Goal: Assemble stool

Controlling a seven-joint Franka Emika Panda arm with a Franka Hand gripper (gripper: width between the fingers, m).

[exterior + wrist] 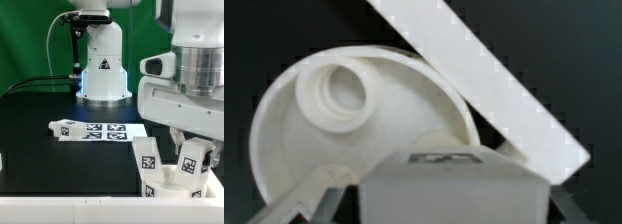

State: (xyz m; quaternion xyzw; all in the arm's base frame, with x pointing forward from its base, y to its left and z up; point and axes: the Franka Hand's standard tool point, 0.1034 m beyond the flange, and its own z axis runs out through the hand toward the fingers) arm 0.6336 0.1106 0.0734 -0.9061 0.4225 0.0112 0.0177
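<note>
The round white stool seat point(304, 120) lies flat, with an open round socket point(342, 92) showing in the wrist view. In the exterior view the seat point(165, 188) sits at the front right with one white tagged leg point(147, 160) standing upright on it. My gripper point(190, 148) hangs over the seat and is shut on a second white leg point(192, 163), which is upright on or just above the seat. In the wrist view that leg point(446, 180) fills the space between my gripper's point(446, 208) fingers. Another leg point(63, 128) lies loose on the black table.
The marker board point(105, 131) lies mid-table beside the loose leg. The arm's base point(103, 70) stands at the back. A white rail point(473, 70) runs close by the seat; the table goes on beyond it. A small white object point(2, 160) shows at the exterior view's left edge.
</note>
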